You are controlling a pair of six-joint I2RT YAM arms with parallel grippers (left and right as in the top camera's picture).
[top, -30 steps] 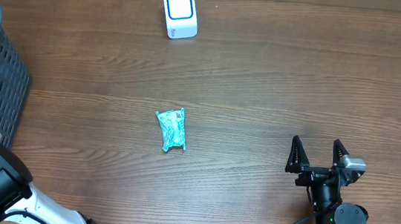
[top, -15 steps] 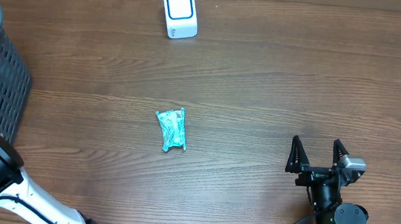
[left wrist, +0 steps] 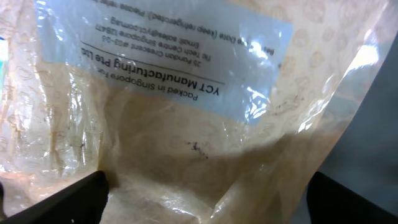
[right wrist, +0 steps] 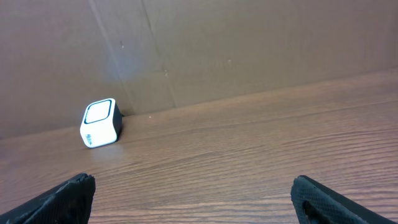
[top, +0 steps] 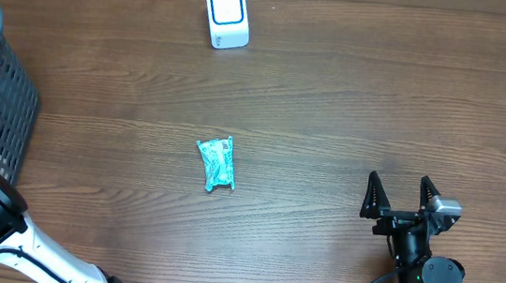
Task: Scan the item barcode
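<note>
Honestly, the left end effector (left wrist: 206, 193), spread wide astride a crinkly clear plastic bag (left wrist: 186, 118), might pinch only loose film and slip; the right end effector (top: 402, 197) sits spread open.

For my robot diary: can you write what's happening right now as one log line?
left fingers: open, at a clear labelled bag | right fingers: open, empty | teal packet: lying untouched | scanner: far side

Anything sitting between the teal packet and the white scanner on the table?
Nothing visible. Overhead shows only bare table between the teal packet and the scanner. The basket sits at the left edge and the open right tool at lower right, both off that line.
</note>
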